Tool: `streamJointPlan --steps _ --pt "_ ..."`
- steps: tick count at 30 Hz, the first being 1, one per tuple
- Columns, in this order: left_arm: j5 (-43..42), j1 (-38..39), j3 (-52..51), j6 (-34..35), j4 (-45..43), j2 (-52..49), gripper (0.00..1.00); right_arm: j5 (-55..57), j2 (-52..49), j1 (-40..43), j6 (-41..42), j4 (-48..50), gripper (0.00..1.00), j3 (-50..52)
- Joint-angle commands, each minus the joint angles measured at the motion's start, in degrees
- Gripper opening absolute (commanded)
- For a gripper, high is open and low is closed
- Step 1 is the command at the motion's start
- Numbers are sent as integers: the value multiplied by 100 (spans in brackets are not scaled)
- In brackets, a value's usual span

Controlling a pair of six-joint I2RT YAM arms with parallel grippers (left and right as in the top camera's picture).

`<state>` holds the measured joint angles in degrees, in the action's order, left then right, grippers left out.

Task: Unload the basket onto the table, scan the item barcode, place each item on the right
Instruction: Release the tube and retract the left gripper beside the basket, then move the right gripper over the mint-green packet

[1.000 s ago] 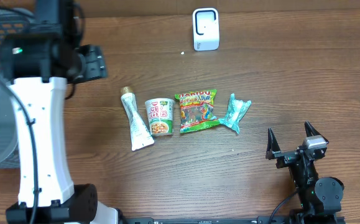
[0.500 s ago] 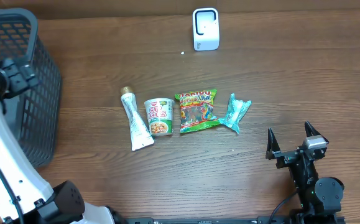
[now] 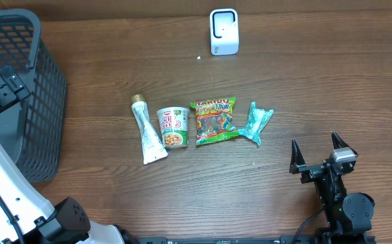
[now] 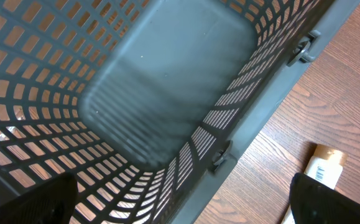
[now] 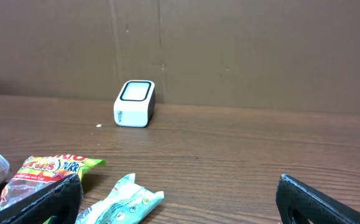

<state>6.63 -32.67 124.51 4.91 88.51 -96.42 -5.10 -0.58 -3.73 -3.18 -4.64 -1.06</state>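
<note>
Four items lie in a row mid-table: a white tube (image 3: 148,130), a cup of noodles (image 3: 172,127), a gummy bag (image 3: 214,120) and a teal packet (image 3: 256,123). The white scanner (image 3: 223,31) stands at the back edge. My left gripper (image 3: 8,81) hangs open over the dark basket (image 3: 43,81) at the far left. In the left wrist view the left gripper (image 4: 180,211) holds nothing, and the tube's cap (image 4: 326,167) shows beside the basket rim (image 4: 254,134). Near the front right, my right gripper (image 3: 315,154) rests open, facing the scanner (image 5: 134,103), the teal packet (image 5: 120,199) and the gummy bag (image 5: 43,171).
The white left arm (image 3: 6,183) runs up the table's left side. A brown cardboard wall (image 5: 229,50) closes the back behind the scanner. Bare wood (image 3: 331,88) lies between the items and the scanner and to the right.
The left arm has swung left from over the back-left table to above the basket, uncovering it. Its jaws are about as wide open as before. The right arm and the items have not moved.
</note>
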Motion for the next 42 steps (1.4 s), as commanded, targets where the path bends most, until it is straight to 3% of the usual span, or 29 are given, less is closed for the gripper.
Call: streamJointPlan --steps 1,36,42 --pt "-68 7 96 0 -9 66 100 33 42 37 13 26 100 59" --pt "-68 7 94 0 -9 63 100 442 42 37 11 155 100 59" --pt "-68 7 94 0 -9 63 100 -678 31 59 20 765 100 -109"
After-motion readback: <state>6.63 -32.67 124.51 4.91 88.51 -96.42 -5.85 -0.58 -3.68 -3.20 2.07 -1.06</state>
